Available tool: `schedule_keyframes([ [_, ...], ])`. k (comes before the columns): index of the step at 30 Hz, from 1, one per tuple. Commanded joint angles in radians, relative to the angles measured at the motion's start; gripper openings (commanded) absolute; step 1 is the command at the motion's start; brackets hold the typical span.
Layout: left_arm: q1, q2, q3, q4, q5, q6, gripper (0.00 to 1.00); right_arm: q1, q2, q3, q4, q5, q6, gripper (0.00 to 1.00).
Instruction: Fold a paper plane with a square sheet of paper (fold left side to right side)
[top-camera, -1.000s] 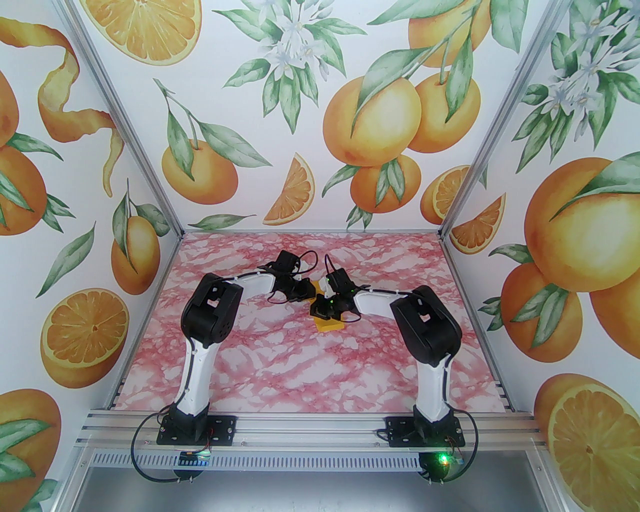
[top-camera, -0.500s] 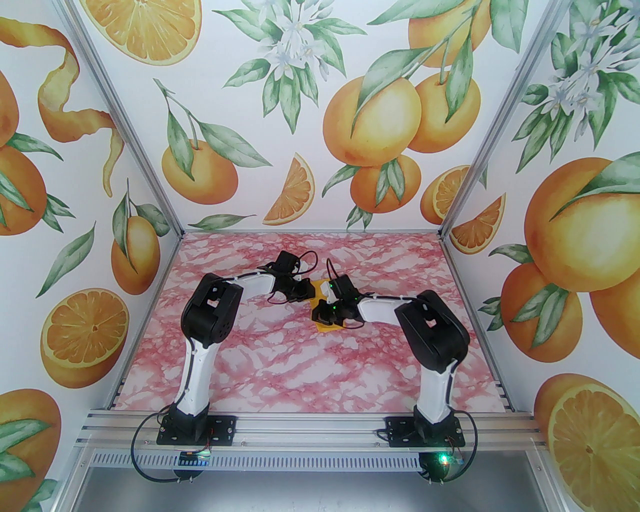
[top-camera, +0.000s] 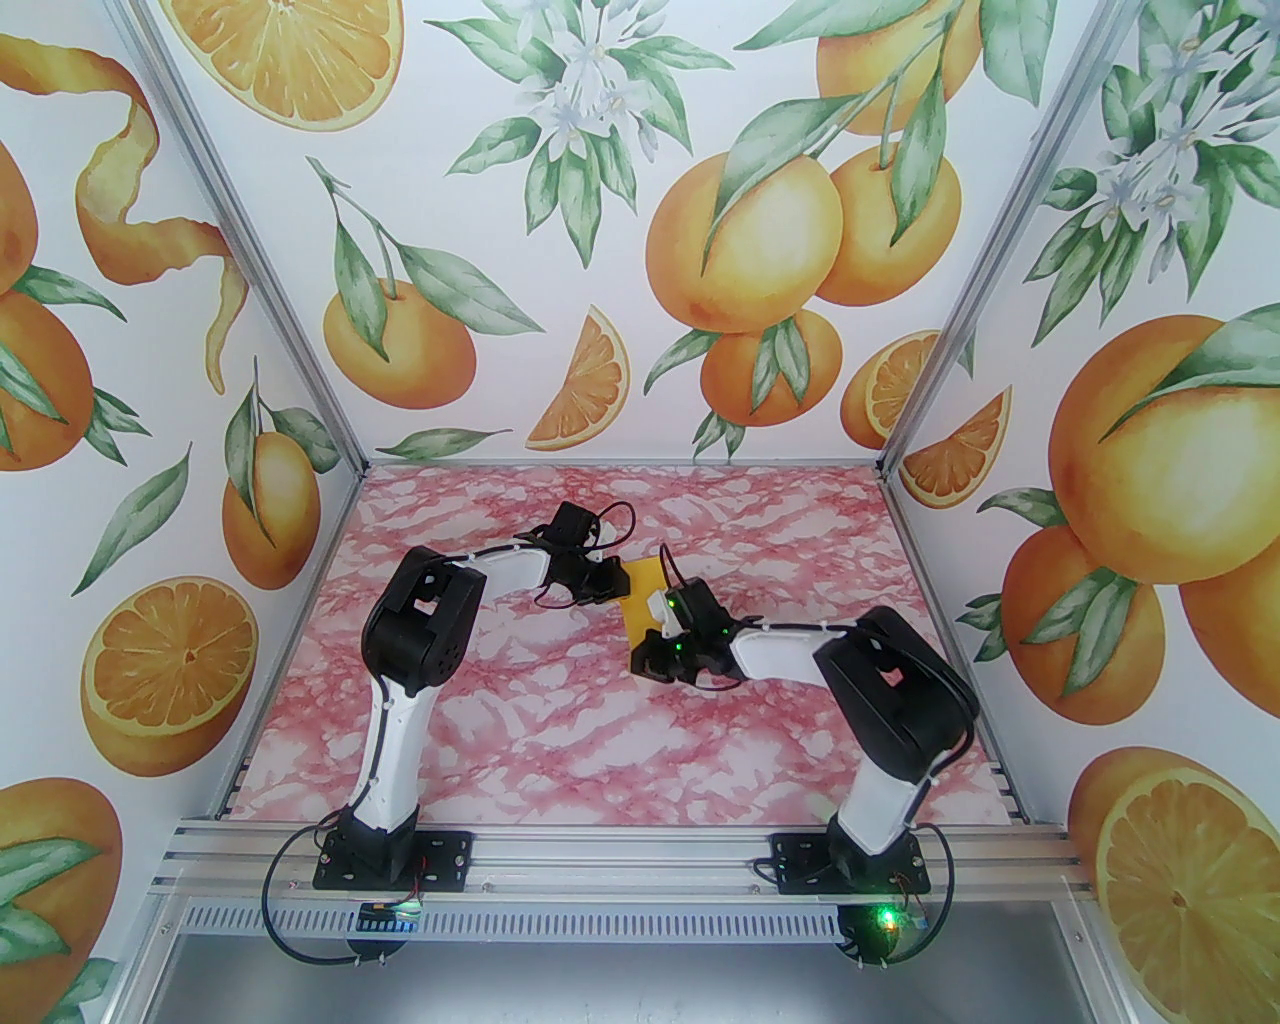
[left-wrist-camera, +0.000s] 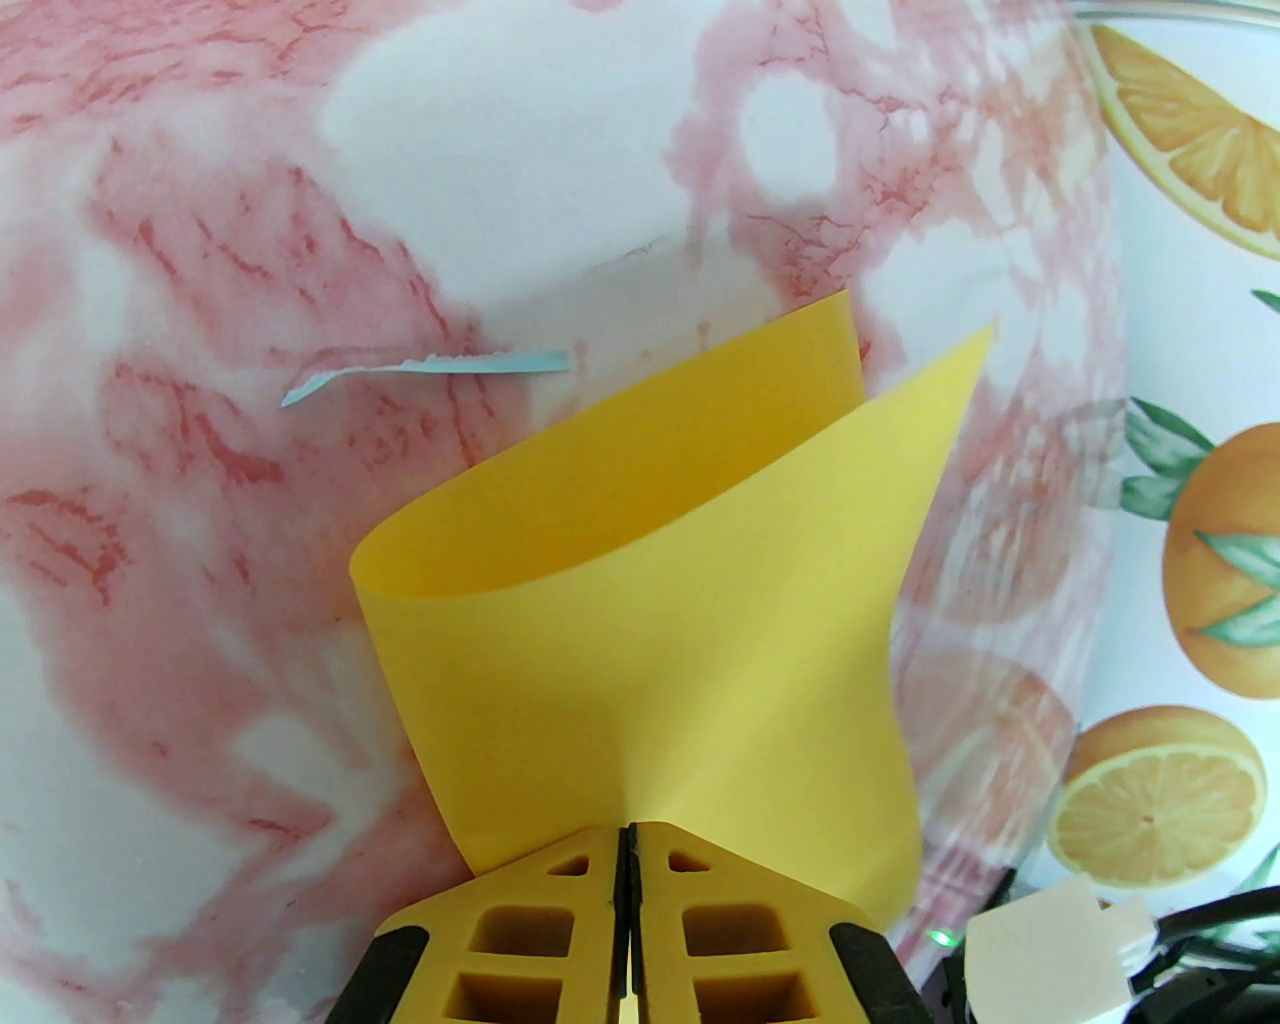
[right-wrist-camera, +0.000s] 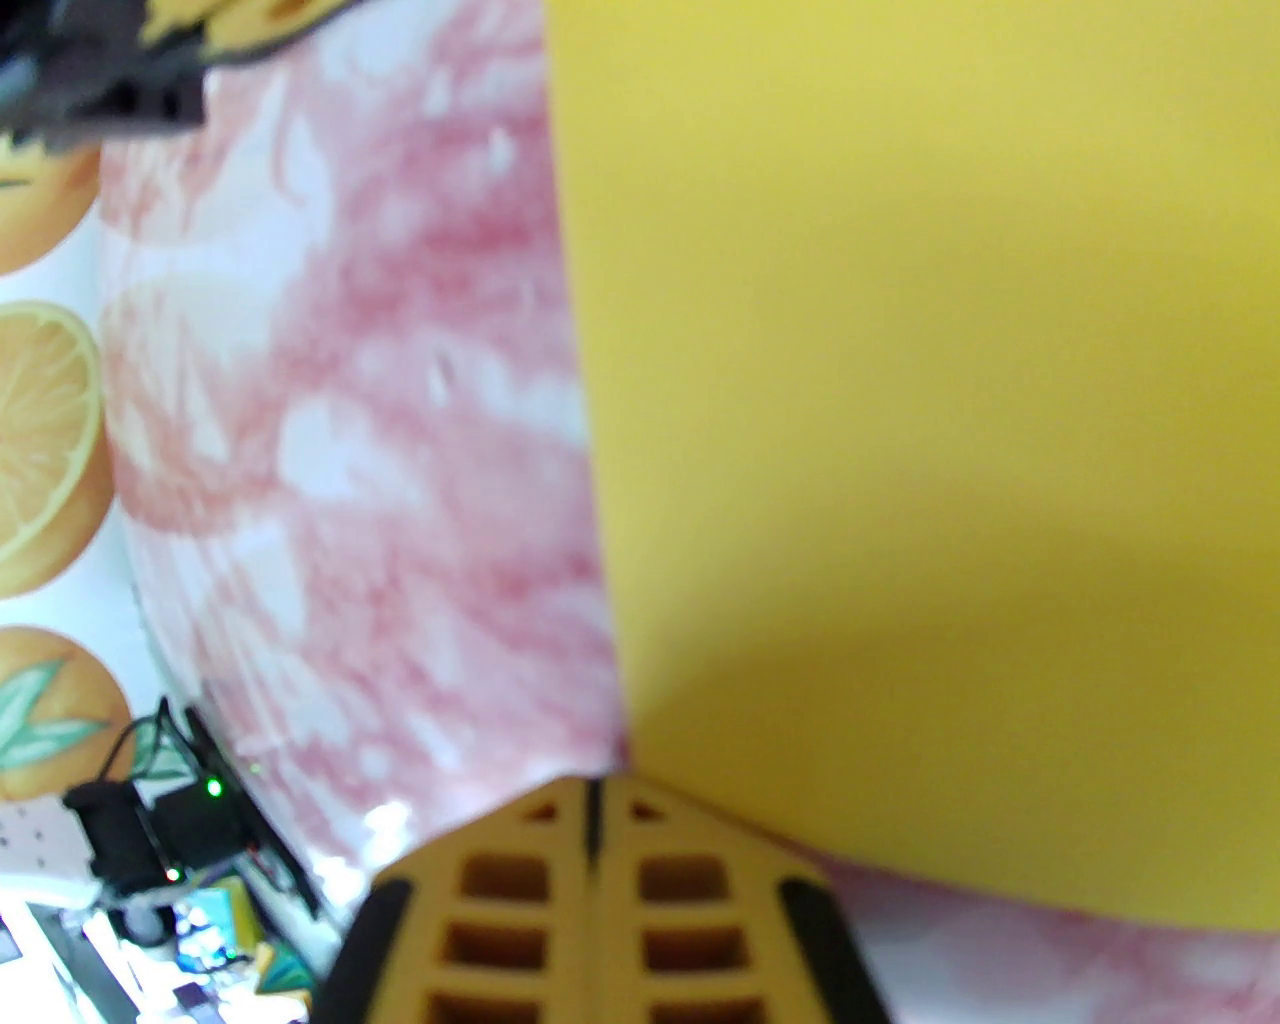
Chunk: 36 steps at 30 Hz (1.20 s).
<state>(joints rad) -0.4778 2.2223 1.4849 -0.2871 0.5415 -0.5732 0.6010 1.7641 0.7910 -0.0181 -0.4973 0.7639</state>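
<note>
The pink marbled tabletop (top-camera: 520, 720) carries the yellow sheet of paper (top-camera: 643, 588) around its middle, somewhat nearer the far edge, curled over itself in a loose, uncreased bend. The left gripper (left-wrist-camera: 627, 830) has its jaws pinched on the paper's edge. The right gripper (right-wrist-camera: 592, 785) has its jaws pressed together at a paper corner, and whether they hold it is unclear; a thin pale blue scrap (left-wrist-camera: 430, 365) lies nearby.

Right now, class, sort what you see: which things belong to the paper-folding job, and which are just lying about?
Belongs to the job:
square sheet of paper
left gripper, pinching the sheet
right gripper, shut beside the sheet

Just lying about:
pale-blue paper strip, loose on the table
</note>
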Motion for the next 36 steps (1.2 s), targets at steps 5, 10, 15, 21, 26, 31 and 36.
schedule_keyframes([
  [5,-0.005,0.02,-0.036,-0.046,-0.06,0.016,0.11,0.01,-0.067,0.069,-0.155,0.017,-0.012,0.0],
  [10,-0.008,0.027,-0.024,-0.054,-0.052,0.018,0.1,-0.028,-0.041,0.161,-0.139,-0.016,-0.001,0.0],
  [15,-0.01,0.025,-0.02,-0.058,-0.051,0.017,0.11,-0.07,0.061,0.237,-0.126,-0.036,-0.008,0.0],
  [21,-0.012,0.025,-0.014,-0.064,-0.047,0.015,0.11,-0.089,0.171,0.271,-0.08,-0.072,-0.009,0.0],
  [26,-0.012,0.018,-0.009,-0.071,-0.044,0.017,0.11,-0.098,0.191,0.227,-0.066,-0.055,-0.015,0.0],
  [31,-0.012,-0.001,0.01,-0.077,-0.03,0.018,0.12,-0.102,0.199,0.187,-0.049,-0.049,-0.023,0.0],
  [36,-0.012,-0.006,0.027,-0.067,-0.015,0.041,0.12,-0.102,0.205,0.177,-0.051,-0.042,-0.029,0.0],
])
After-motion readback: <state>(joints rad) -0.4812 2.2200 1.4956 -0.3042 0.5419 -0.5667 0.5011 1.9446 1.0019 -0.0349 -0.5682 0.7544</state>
